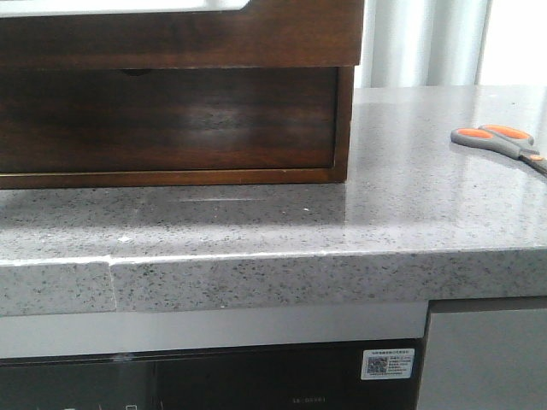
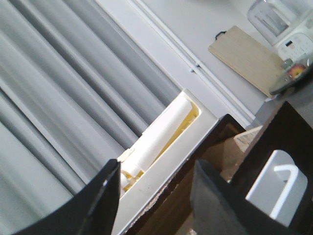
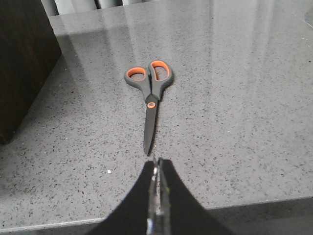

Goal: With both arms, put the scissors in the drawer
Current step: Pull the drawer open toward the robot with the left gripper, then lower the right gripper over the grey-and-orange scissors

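Observation:
The scissors, grey with orange-lined loops, lie flat on the speckled counter at the far right. In the right wrist view the scissors point their closed blades at my right gripper, which is shut and empty, just short of the blade tip. The drawer is the upper dark wood band with a pale cutout along its top. My left gripper is open, its fingers standing either side of a white-lined dark wood edge; whether they touch it is unclear. Neither arm shows in the front view.
A second dark wood front with a small finger notch sits below the drawer. The cabinet's corner stands left of the scissors. A white roll lies in a pale tray. A cutting board and white appliance lie beyond. The counter's front edge is near.

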`<state>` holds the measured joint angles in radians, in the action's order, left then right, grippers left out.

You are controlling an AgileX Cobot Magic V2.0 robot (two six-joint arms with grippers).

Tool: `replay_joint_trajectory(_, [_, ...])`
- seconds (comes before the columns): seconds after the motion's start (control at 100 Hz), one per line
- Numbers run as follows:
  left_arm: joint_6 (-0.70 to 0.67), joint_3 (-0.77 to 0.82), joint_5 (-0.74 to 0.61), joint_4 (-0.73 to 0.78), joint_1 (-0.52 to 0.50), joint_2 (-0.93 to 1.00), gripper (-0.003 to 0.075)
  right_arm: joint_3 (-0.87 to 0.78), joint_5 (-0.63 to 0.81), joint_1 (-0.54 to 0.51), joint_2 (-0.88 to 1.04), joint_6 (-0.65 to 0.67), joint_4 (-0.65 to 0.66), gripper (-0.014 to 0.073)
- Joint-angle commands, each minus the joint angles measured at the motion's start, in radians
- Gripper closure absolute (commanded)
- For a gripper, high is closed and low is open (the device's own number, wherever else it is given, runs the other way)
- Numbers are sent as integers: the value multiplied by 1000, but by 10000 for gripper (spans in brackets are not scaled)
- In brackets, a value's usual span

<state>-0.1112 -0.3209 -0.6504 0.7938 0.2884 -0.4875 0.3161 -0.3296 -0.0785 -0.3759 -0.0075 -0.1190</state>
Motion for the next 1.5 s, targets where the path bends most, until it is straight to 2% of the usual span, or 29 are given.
replay_joint_trajectory(0.0, [-79, -27, 36, -68, 4, 45, 405, 48, 70, -8, -16, -8, 0, 638])
replay_joint_trajectory(0.15, [-144, -27, 183, -69, 4, 150, 405, 136, -22, -8, -79, -8, 0, 617])
replay_joint_trajectory(0.2, [-165, -27, 214, -69, 4, 181, 405, 174, -47, -8, -115, -8, 0, 573])
replay_joint_trajectory(0.35, [-199, -27, 268, -69, 4, 253, 405, 287, -67, -8, -240, -8, 2, 353])
replay_joint_trajectory(0.44, [-211, -27, 289, -69, 4, 279, 405, 361, -93, -8, -322, -8, 7, 295])
replay_joint_trajectory(0.73, [-211, -27, 308, -69, 4, 284, 405, 619, -270, -8, -663, -10, 13, 292])
replay_joint_trajectory(0.89, [-211, -27, 328, -69, 4, 284, 405, 703, -277, -8, -825, -10, 13, 292])
replay_joint_trajectory(1.12, [-211, -27, 328, -69, 4, 284, 405, 762, -320, 15, -970, -41, 0, 292])
replay_joint_trajectory(1.49, [-211, -27, 330, -69, 4, 284, 405, 1000, -478, 60, -1192, -58, 16, 292])
